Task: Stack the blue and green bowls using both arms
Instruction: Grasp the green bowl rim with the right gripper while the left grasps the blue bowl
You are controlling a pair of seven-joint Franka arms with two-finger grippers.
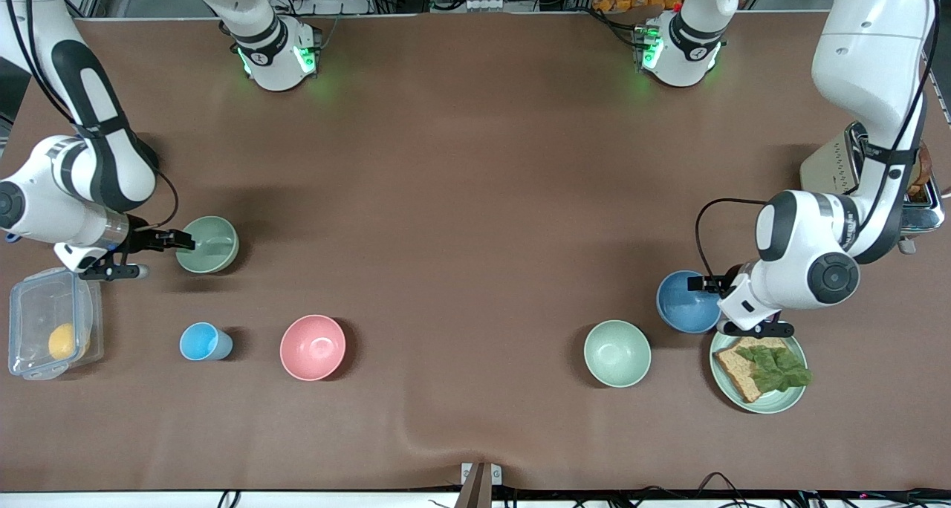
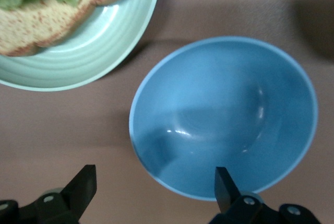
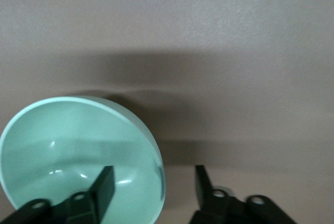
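Observation:
The blue bowl point(image 1: 685, 301) stands upright near the left arm's end of the table, beside a green plate. My left gripper point(image 1: 708, 285) is open at its rim. In the left wrist view the gripper point(image 2: 155, 185) has one finger point(image 2: 224, 182) over the blue bowl's point(image 2: 224, 114) edge and the other over bare table. The sage-green bowl point(image 1: 209, 244) stands near the right arm's end. My right gripper point(image 1: 180, 242) is open at its rim. In the right wrist view the gripper point(image 3: 154, 187) straddles the green bowl's point(image 3: 62, 140) wall, with one finger inside and one outside.
A mintier green bowl point(image 1: 617, 353) stands beside the blue bowl, nearer the front camera. A green plate point(image 1: 773, 402) holds bread and lettuce. A pink bowl point(image 1: 313, 347), a light-blue cup point(image 1: 204, 342) and a clear box point(image 1: 30, 300) stand near the right arm's end. A toaster point(image 1: 832, 170) stands near the left arm.

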